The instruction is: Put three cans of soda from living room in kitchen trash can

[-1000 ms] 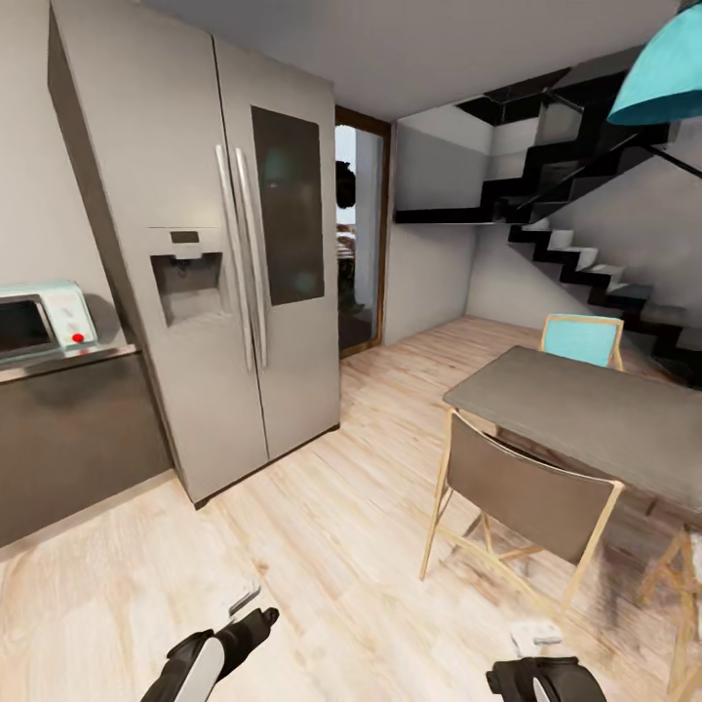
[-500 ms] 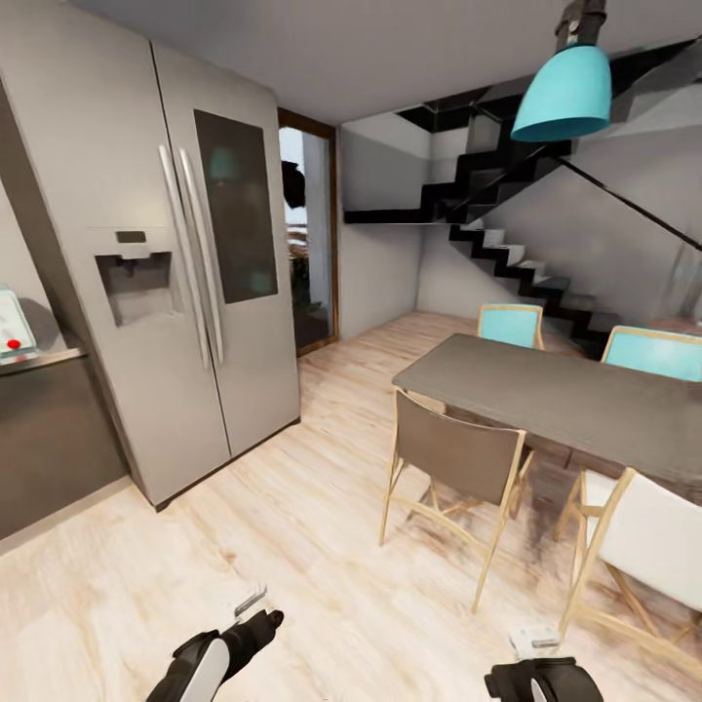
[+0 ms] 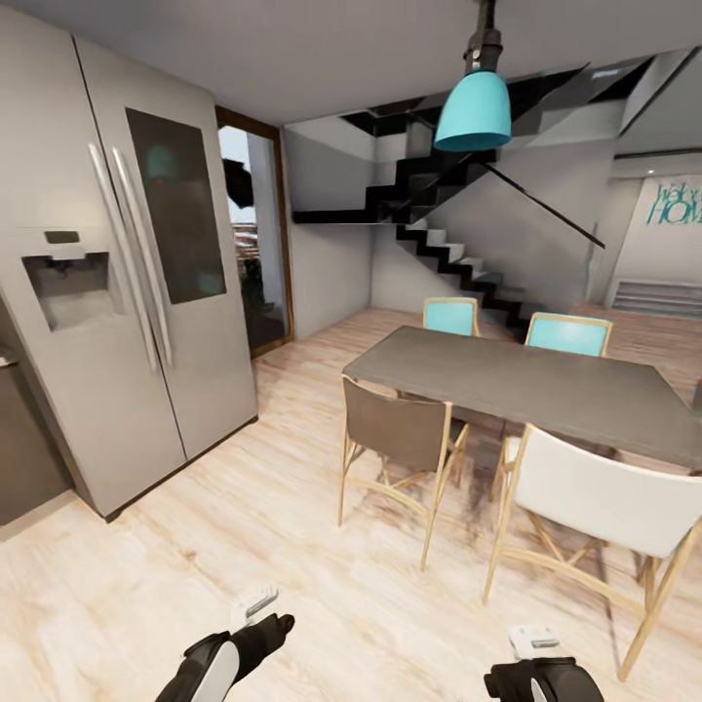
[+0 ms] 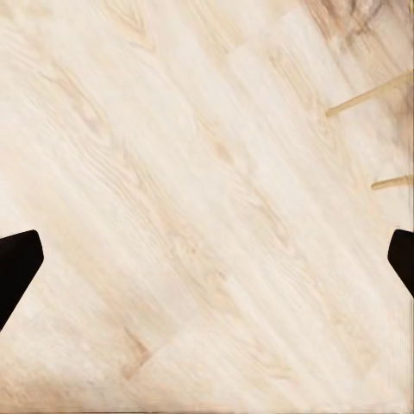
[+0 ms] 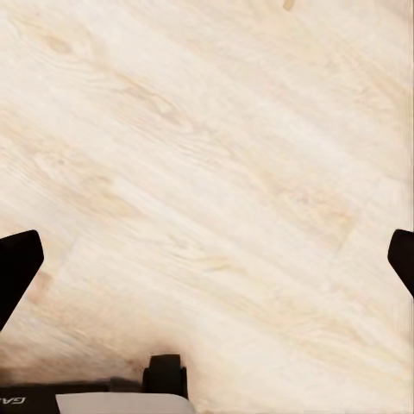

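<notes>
Two arms: I see both low at the near edge of the head view, left pincer near left, right pincer near right, each hanging above the plank floor.
Left arm pose: forearm angled forward and to the right, its dark wrist just behind the pale fingertips.
Left pincer: in its wrist view my two dark fingertips sit at opposite edges, spread wide, with bare floor between them and nothing held.
Right arm pose: tucked close in, dark wrist at the very near edge.
Right pincer: fingertips wide apart too, holding nothing, floor planks between them.
Kitchen: the steel two-door fridge stands at the left, a dark cabinet just left of it.
Dining side: a grey table at the right, with a brown chair and a white chair on its near side and two teal chairs on its far side.
Above: a teal pendant lamp hangs over the table.
Far: black stairs climb behind, and a doorway opens just right of the fridge.
Soda cans and trash can: I cannot place them from here.
</notes>
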Robot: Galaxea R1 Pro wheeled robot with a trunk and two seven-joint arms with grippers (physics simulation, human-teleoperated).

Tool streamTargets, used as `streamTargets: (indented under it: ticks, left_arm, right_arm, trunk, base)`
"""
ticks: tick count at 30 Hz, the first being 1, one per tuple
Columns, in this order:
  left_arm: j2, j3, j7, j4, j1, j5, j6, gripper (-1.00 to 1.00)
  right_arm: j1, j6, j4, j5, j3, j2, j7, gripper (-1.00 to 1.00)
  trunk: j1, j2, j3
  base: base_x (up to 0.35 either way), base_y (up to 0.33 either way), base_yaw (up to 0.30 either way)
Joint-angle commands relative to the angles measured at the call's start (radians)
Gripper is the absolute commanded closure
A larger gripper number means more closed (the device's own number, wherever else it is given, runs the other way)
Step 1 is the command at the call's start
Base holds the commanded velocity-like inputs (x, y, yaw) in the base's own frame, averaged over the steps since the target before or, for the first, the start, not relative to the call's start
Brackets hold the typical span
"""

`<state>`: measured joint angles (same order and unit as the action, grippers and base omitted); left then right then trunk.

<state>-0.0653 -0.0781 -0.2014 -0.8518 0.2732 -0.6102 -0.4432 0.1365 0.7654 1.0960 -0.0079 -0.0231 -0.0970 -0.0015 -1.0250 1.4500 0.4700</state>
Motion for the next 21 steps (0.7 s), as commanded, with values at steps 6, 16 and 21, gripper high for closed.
streamTargets:
  ticks: [6, 16, 21]
  left_arm:
    - [-0.002, -0.001, 0.002, -0.004, 0.0, -0.003, -0.001, -1.0]
    - [-0.001, -0.056, -0.005, -0.003, 0.0, 0.001, 0.0, -1.0]
    - [-0.001, -0.065, -0.006, -0.003, 0.0, 0.001, 0.001, -1.0]
  right_arm:
    - [0.0, 0.0, 0.004, -0.001, 0.001, -0.002, 0.0, -1.0]
    - [0.0, 0.0, 0.004, -0.001, 0.0, -0.001, 0.0, -1.0]
    - [0.0, 0.0, 0.004, -0.001, 0.0, -0.001, 0.0, -1.0]
  trunk:
    - [0.0, 0.0, 0.0]
    - [0.0, 0.0, 0.0]
    - [0.0, 0.0, 0.0]
  base:
    - [-0.023, -0.042, -0.291]
    - [-0.001, -0.25, -0.291]
    - [0.0, -0.294, -0.292]
